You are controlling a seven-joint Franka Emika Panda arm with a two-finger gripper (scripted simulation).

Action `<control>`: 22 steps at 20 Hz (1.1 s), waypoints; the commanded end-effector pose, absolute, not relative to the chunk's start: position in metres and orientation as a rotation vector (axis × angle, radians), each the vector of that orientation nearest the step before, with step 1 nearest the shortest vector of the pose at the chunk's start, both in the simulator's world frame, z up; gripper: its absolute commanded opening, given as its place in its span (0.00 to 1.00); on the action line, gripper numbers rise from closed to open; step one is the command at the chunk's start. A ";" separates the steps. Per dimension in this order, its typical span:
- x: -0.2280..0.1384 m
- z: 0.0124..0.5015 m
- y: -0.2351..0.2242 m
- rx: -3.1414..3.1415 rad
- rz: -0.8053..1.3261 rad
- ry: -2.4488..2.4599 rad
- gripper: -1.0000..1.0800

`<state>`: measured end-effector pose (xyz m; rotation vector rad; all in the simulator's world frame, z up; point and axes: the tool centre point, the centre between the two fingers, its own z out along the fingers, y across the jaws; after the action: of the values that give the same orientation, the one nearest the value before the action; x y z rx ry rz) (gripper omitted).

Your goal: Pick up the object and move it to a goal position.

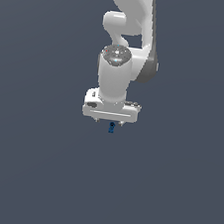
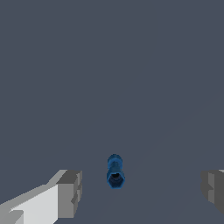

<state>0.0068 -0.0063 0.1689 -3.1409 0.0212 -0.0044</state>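
The object is a tiny dark-blue peg with a knobbly outline, standing upright on the grey floor just below the white hand in the exterior view. In the wrist view the object shows from above, its hollow top end facing the camera. My gripper is open, with one grey finger pad on one side of the object and the other pad far off on the other side. The object stands between the fingers, nearer the first pad, touching neither. In the exterior view my gripper hangs straight down over the object.
The white arm rises from the hand toward the top of the exterior view. Around the object there is only a flat, uniform grey floor.
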 end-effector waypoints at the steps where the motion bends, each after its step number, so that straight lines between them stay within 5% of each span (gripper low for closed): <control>1: 0.007 0.169 -0.006 -3.141 -0.004 0.021 0.96; 22: 0.004 0.158 -0.002 -3.144 -0.044 -0.135 0.96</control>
<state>0.0074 -0.0025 0.1643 -3.1448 -0.1043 -0.0483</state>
